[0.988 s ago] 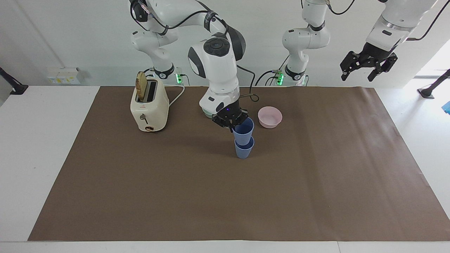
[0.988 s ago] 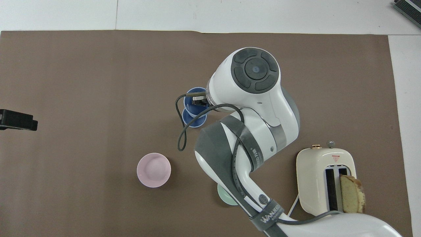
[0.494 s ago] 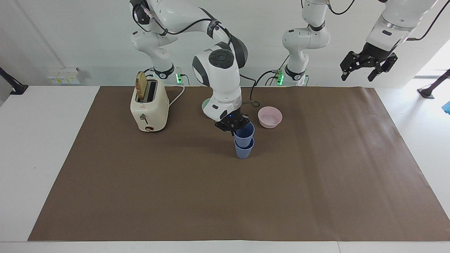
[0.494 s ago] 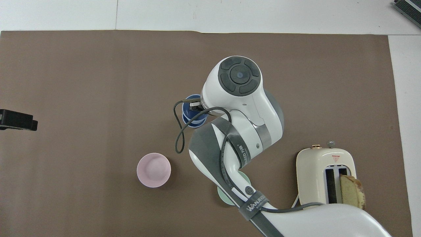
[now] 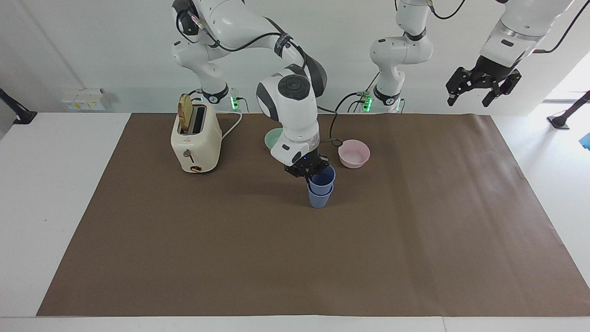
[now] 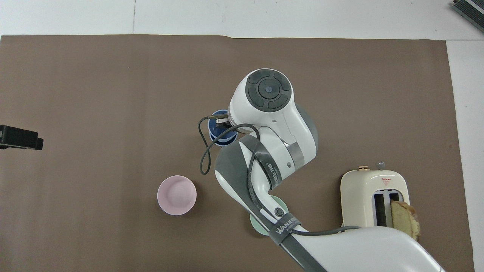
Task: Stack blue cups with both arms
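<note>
Two blue cups stand mid-table, the upper blue cup (image 5: 323, 177) nested partway into the lower blue cup (image 5: 319, 198), which rests on the brown mat. My right gripper (image 5: 309, 170) is shut on the upper cup's rim on the side nearer the toaster. In the overhead view the right arm covers part of the cups (image 6: 218, 130), and their rims and some of the upper cup's blue inside show. My left gripper (image 5: 482, 86) waits high in the air, open and empty, over the left arm's end of the table. Its tip shows in the overhead view (image 6: 19, 138).
A cream toaster (image 5: 196, 138) with a slice of bread (image 5: 185, 112) stands toward the right arm's end. A pink bowl (image 5: 354, 153) and a mint-green bowl (image 5: 274, 137), partly hidden by the right arm, lie nearer the robots than the cups.
My right gripper has lowered the upper cup deeper into the lower one. The right arm's wrist has come down and uncovered more of the mint-green bowl. The left arm has not moved.
</note>
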